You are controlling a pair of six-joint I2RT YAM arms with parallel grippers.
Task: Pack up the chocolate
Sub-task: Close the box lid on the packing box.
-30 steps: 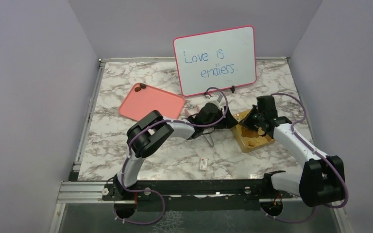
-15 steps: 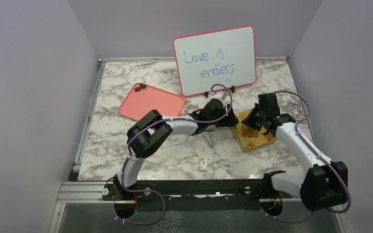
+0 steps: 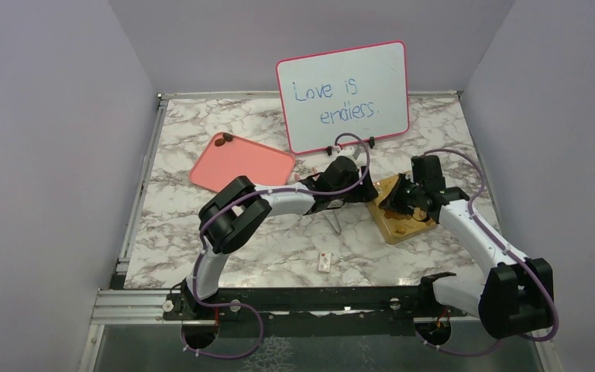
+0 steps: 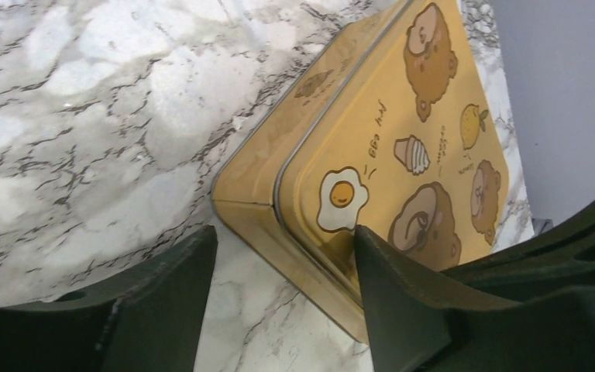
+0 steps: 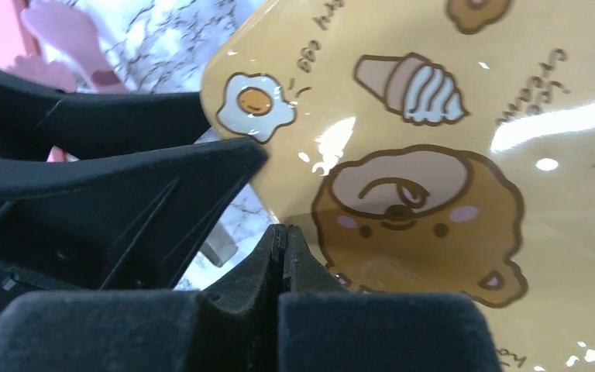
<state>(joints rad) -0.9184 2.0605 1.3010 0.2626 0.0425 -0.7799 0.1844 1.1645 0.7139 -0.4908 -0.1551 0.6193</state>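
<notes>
The gold box (image 3: 404, 211) with cartoon bears stands lid-closed right of centre. Two dark chocolate pieces (image 3: 223, 139) lie at the far corner of the pink tray (image 3: 242, 164); no other chocolate shows. My left gripper (image 3: 366, 194) is open and straddles the box's left corner (image 4: 248, 198): one finger (image 4: 163, 294) over the marble, the other (image 4: 403, 294) over the lid. My right gripper (image 3: 403, 203) is shut and empty, its tips (image 5: 283, 232) low over the lid (image 5: 449, 132) beside the bear picture. The left gripper's fingers (image 5: 124, 178) show black at the left of the right wrist view.
A pink-framed whiteboard (image 3: 343, 94) stands at the back centre. A small white tag (image 3: 325, 262) lies on the marble near the front. A thin grey object (image 3: 335, 222) lies below the left wrist. A pink utensil (image 5: 66, 39) lies left of the box.
My left gripper has stayed at the box's corner. My right gripper has shifted slightly towards the front over the lid. The box and tray have not moved.
</notes>
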